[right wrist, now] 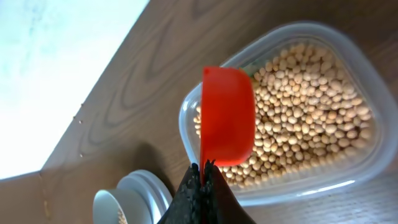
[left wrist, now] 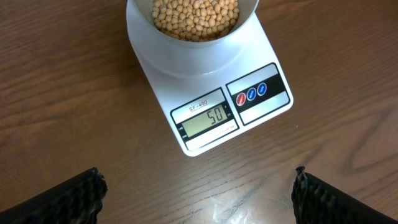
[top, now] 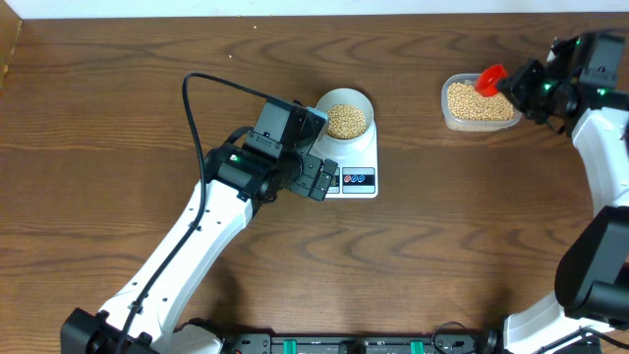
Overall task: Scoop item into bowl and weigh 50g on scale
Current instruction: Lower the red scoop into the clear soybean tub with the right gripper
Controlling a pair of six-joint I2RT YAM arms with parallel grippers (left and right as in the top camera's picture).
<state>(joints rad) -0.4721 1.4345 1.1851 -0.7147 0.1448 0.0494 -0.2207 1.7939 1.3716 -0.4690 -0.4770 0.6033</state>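
Brown wood-grain table (top: 118, 79) is carrying every item inspected. Two white-and-black robot arms are working over it. The left arm (top: 187, 246) is reaching in from the lower left. The right arm (top: 601, 147) is standing at the right edge.

The left gripper (left wrist: 197, 173) is hanging just in front of the display end of the scale, with its two black fingers (left wrist: 68, 199) spread wide and grasping nothing. The right gripper (right wrist: 203, 179) is clenching the handle of the scoop.

One flat white rectangular digital scale (left wrist: 205, 93) is sitting near the table's centre. Its single grey display (left wrist: 208, 121) is showing 50. Three small round buttons (left wrist: 250, 94), one red and two blue, are sitting beside the display.

One clear rounded-rectangular plastic tub (right wrist: 348, 180) is lying well apart from the scale, to its right. One small round pale bowl (top: 323, 103) is resting on the scale.

One red plastic scoop (right wrist: 227, 115) is hanging over one end of the tub, turned on its side. Whether it is carrying anything cannot be told.

Small round tan-yellow beans (left wrist: 196, 15) are lying in two lots, one in the bowl and one in the tub. They are too many to count.
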